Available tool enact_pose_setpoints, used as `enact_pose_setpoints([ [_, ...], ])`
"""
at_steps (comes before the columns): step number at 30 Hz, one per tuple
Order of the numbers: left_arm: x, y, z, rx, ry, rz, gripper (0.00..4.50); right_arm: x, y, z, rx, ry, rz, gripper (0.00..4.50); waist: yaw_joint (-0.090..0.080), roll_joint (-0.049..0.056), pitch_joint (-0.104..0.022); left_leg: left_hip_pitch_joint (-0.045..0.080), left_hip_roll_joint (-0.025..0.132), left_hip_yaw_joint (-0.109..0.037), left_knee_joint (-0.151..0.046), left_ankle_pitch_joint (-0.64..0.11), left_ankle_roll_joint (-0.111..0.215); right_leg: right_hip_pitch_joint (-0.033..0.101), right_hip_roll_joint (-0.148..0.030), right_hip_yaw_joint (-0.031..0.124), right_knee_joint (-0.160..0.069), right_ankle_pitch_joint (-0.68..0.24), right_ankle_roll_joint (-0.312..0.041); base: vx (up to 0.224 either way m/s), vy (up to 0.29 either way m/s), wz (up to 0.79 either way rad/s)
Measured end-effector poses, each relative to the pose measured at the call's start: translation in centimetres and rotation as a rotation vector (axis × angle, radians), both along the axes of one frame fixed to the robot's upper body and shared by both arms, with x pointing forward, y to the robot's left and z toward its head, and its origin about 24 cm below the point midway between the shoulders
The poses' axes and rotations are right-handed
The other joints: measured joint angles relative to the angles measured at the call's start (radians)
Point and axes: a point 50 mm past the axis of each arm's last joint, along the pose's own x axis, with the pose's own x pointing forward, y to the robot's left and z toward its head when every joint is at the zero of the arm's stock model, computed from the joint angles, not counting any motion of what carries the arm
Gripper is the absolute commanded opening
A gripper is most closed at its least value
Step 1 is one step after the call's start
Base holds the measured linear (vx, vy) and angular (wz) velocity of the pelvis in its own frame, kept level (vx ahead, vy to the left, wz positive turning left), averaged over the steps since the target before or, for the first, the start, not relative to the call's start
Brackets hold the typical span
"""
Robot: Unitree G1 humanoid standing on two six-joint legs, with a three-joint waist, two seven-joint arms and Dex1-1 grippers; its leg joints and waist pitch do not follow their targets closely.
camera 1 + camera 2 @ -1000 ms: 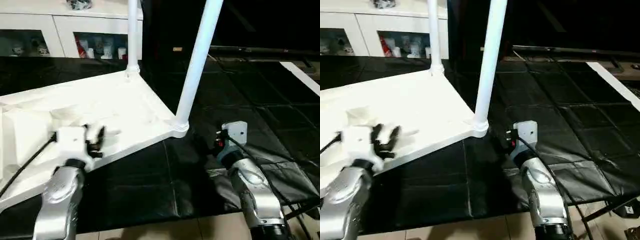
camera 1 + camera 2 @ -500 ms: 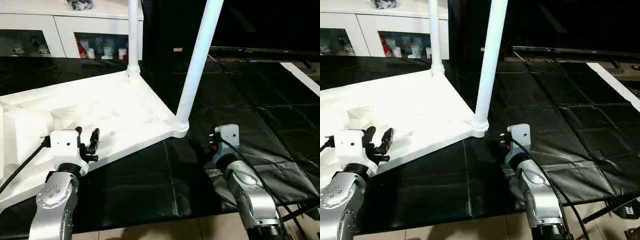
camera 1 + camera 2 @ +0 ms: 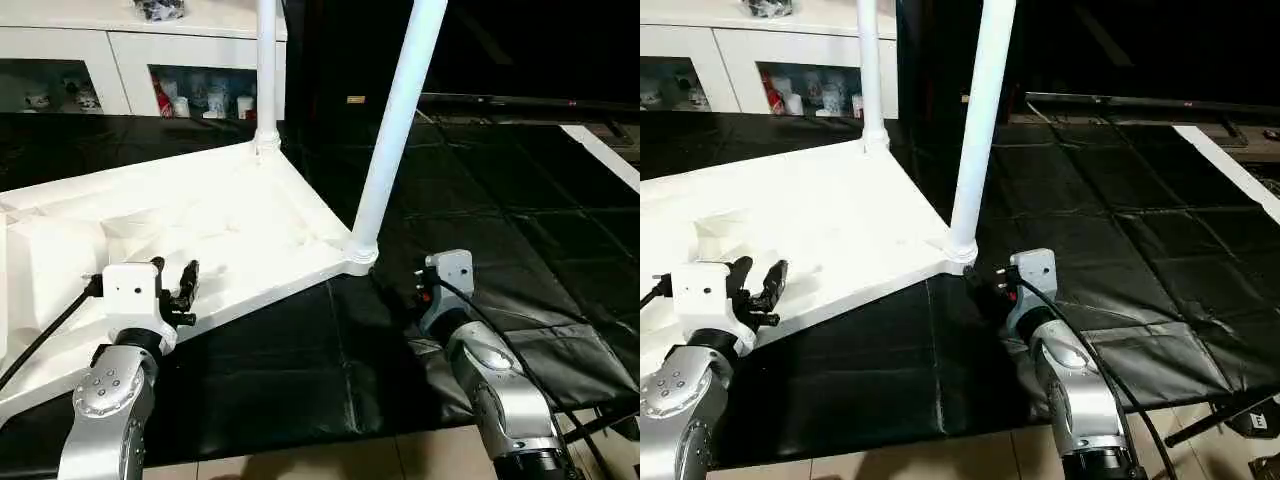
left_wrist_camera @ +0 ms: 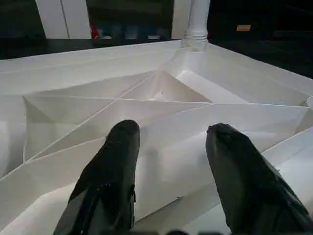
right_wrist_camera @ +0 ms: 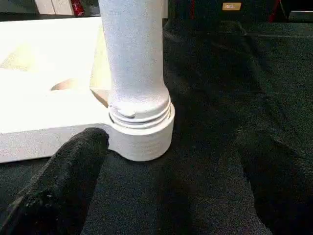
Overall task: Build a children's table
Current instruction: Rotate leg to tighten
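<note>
two legs stand up; with both grippers' jaws open and empty, we should close the right gripper [image 3: 985, 283] squarely round the near leg [image 3: 393, 130] just above its collar, left gripper [image 3: 185, 290] steadying the tabletop [image 3: 200, 230].

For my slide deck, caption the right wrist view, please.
Open right gripper faces the near leg seated in the upturned tabletop's corner socket.

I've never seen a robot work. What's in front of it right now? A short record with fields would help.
Tabletop: white, upside down on a black mat, ribbed underside up
Near leg: upright in the corner socket
Far leg: upright in the far corner
Left gripper: jaws open, over the tabletop's near edge, holding nothing
Right gripper: jaws wide open, by the near leg's base, holding nothing
Background: white cabinet
</note>
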Motion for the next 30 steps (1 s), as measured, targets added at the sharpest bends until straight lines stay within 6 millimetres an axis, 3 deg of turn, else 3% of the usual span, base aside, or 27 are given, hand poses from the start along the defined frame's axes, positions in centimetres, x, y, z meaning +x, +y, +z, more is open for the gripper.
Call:
enact_pose_setpoints([
  [30,0.0,0.0,0.0,0.0,0.0,0.0,2.47,0.0,0.0,0.0,0.0,0.0,0.0,4.5,0.0,0.0,0.0,0.0,0.0,0.0,0.0,0.0,0.0,0.0,0.0,0.0,0.0,0.0,0.0,0.0,0.0,0.0],
])
